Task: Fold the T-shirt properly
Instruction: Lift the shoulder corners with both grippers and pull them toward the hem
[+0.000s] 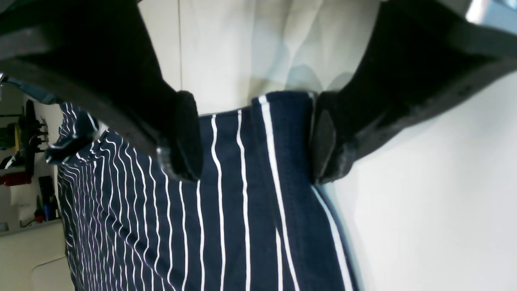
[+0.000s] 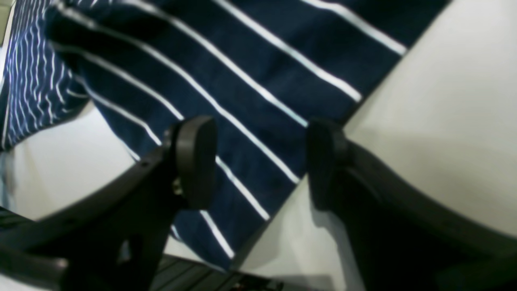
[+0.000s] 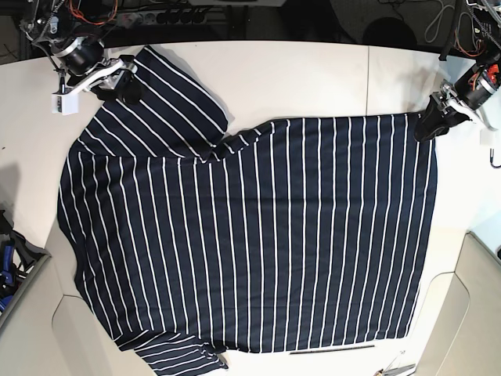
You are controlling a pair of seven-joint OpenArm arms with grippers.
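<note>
A: Fabric is lying flat across the white table (image 3: 313, 78): the striped T-shirt (image 3: 258, 235) is spreading over most of it, collar end toward the right arm's side, hem toward the left arm's side.

B: Where are the grippers sitting?

A: The left gripper (image 3: 430, 125) is hovering at the far hem corner (image 1: 282, 105), jaws standing wide apart. In its wrist view the corner is lying right between the two pads (image 1: 188, 137), nothing pinched yet.

B: And the other one?

A: The right gripper (image 3: 117, 78) is poised over the far sleeve (image 2: 250, 81), jaws likewise spread, gripping nothing; the sleeve's edge is running between its fingers (image 2: 198, 157).

B: So what is the next move hinging on?

A: Probably on both far corners lying inside open jaws. The shirt's long axis is running from arm to arm, so each is nearest its own end.
</note>
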